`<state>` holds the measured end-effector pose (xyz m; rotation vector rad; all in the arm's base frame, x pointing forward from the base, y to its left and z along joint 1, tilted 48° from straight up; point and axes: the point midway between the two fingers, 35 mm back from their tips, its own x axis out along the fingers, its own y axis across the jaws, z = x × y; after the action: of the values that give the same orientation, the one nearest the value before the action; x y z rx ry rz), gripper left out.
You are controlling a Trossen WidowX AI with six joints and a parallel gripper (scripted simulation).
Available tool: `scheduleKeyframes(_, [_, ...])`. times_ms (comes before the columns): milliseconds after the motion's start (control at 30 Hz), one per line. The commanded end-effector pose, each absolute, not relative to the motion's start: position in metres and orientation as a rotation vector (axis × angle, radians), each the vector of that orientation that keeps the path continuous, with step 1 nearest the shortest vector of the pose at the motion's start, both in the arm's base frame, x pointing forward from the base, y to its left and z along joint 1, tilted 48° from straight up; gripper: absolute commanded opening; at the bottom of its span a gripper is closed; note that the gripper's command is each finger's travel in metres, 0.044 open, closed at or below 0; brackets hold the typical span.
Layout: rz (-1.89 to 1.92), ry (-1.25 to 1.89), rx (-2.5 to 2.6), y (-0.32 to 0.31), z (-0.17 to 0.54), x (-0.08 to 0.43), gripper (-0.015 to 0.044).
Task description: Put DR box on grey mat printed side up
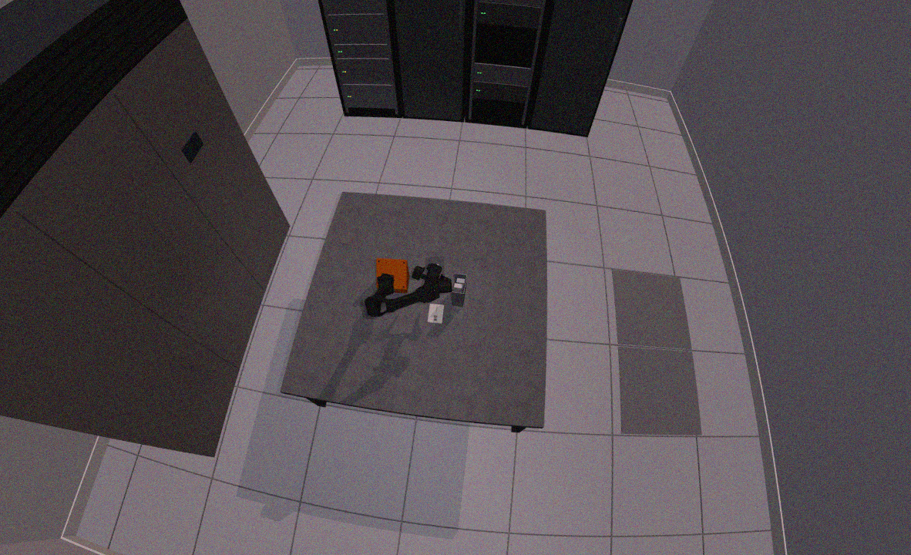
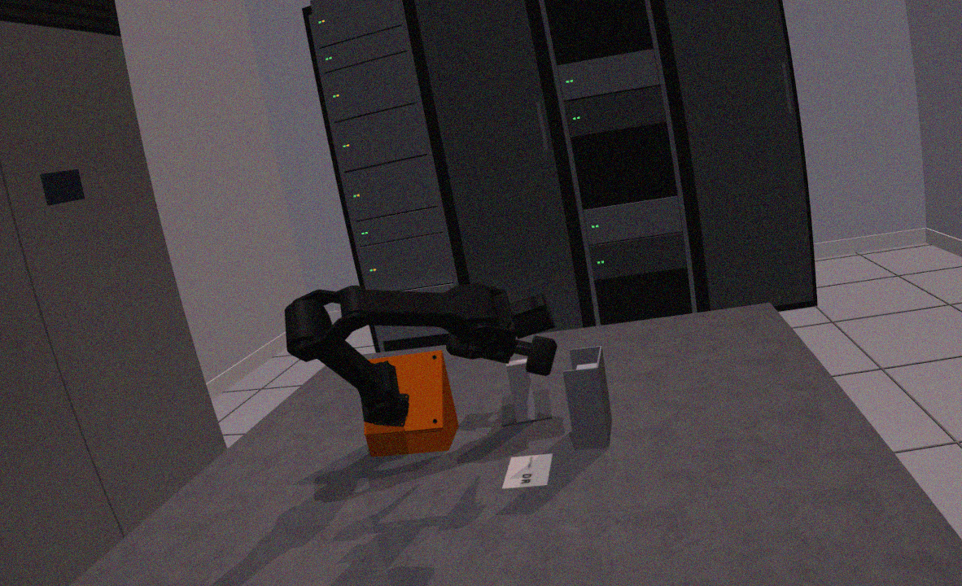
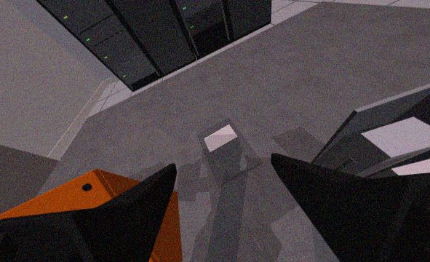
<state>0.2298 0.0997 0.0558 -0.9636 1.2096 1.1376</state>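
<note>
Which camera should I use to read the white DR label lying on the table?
The exterior view: the white DR label lies unobstructed there, its two big letters legible, though turned sideways. The top view shows it too, but its print is too small to read; the wrist view misses it.

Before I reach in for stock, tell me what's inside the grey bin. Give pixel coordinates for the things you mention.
The bin [image 1: 458,298] [image 2: 588,408] [image 3: 378,109] holds two boxes, only their pale upper ends showing. Its walls hide their lower parts and any printed sides.
</note>
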Motion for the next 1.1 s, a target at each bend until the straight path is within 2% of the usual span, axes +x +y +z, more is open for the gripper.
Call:
scheduleKeyframes(0, [1.129, 1.200, -0.962, 0.105, 0.064, 0.230, 0.0440])
scheduleKeyframes(333, [1.139, 1.207, -0.963, 0.111, 0.063, 0.228, 0.0440])
scheduleKeyframes(800, [1.140, 1.207, -0.964, 0.154, 0.044, 0.225, 0.0440])
scheduleKeyframes(1067, [1.102, 1.292, -1.127, 0.160, 0.046, 0.226, 0.0440])
